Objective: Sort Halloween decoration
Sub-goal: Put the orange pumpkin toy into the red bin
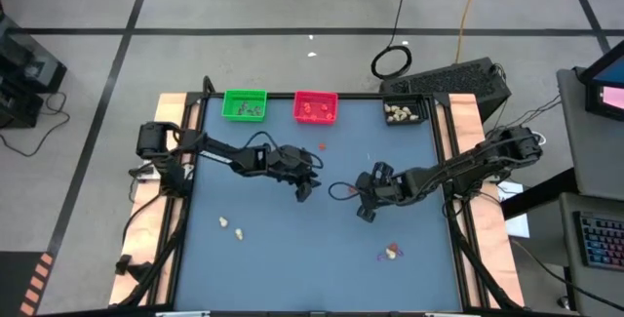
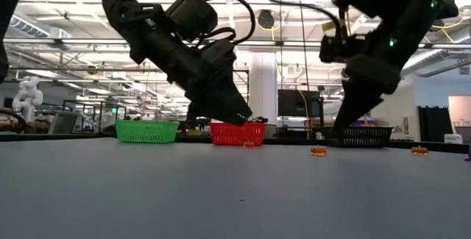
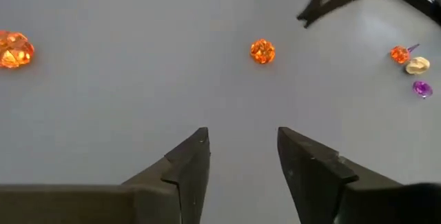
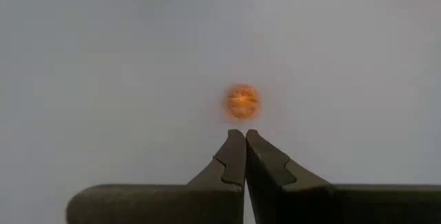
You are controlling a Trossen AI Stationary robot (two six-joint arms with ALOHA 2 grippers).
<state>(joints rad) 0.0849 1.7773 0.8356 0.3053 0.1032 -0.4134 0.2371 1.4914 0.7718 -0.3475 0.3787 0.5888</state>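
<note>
Trinkets already fill the green tray (image 1: 244, 104), red tray (image 1: 315, 107) and black tray (image 1: 406, 113), several remain loose; left gripper (image 3: 242, 156) parted, empty, right gripper (image 4: 244, 156) closed, empty.

At the top of the high view, the contents of the green tray (image 1: 245, 104), red tray (image 1: 315, 107) and black tray (image 1: 405, 113) are too small to identify. The orange trinket (image 4: 242, 102) at the right wrist view's centre is blurred.
</note>
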